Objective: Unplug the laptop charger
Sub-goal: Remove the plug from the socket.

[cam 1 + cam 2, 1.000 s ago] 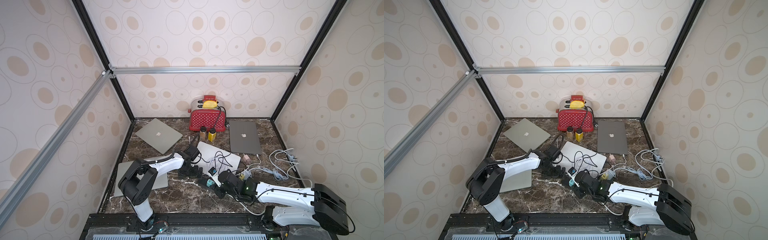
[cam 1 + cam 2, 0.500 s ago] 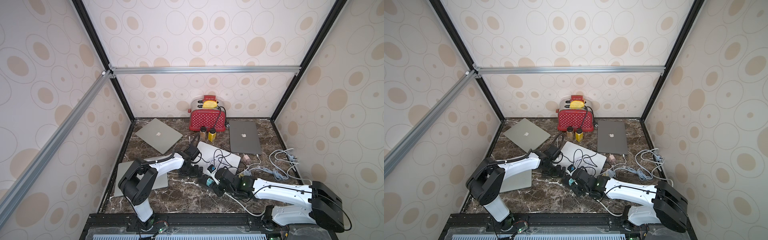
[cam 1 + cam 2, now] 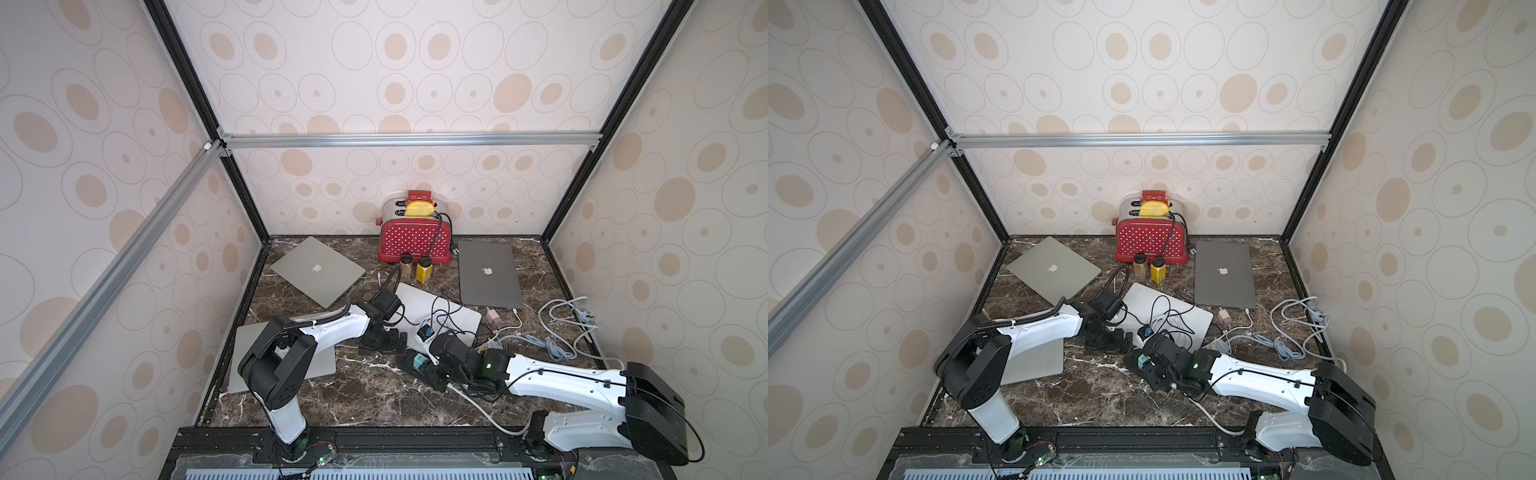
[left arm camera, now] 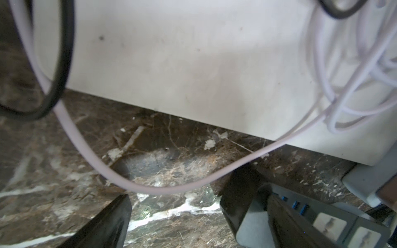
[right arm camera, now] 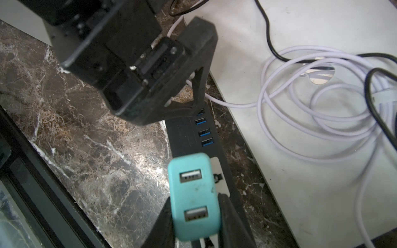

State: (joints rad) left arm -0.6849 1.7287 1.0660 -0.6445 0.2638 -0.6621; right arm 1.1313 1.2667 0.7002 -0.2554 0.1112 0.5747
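In both top views the small teal plastic charger block sat low in the middle of the frame, over the long black power strip. Its two plug holes faced the right wrist camera, and its long side ran almost along the strip. The right gripper squeezed its two long sides — I could not tell if its prongs were in the strip. The left gripper had its fingers wide apart and held nothing, with one finger at the strip's end. The table was dark brown marble with white streaks. The walls were pale with tan ovals — black posts stood in the corners.
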